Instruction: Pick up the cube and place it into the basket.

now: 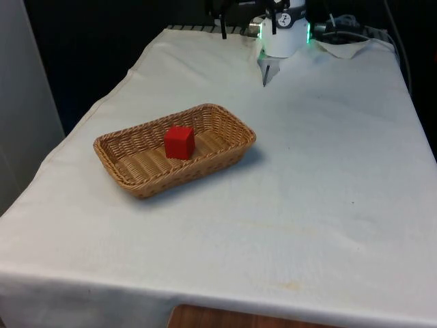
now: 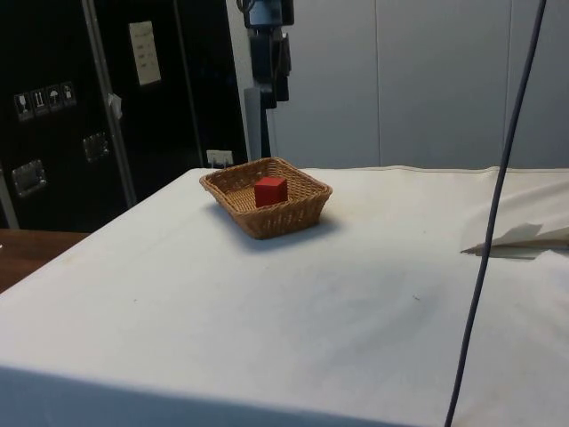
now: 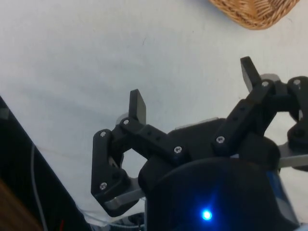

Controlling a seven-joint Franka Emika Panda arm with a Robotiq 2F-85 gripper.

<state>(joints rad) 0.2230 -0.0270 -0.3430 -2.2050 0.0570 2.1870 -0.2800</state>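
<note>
A red cube (image 1: 179, 142) (image 2: 270, 190) lies inside the brown wicker basket (image 1: 229, 117) (image 2: 298, 212), which stands on the white cloth toward the front view's left. My black gripper (image 3: 192, 84) (image 2: 272, 87) hangs high above the table, beyond the basket and well clear of the cube. It is open, with only bare cloth showing between its fingers (image 3: 137, 103). One corner of the basket (image 3: 255, 12) shows past the fingertips in the wrist view.
The cloth is creased into a raised fold (image 1: 270, 68) (image 2: 516, 238) near the robot's base. A grey cable (image 2: 487, 231) hangs across the side view. The table edge (image 3: 29, 139) drops off to a dark floor.
</note>
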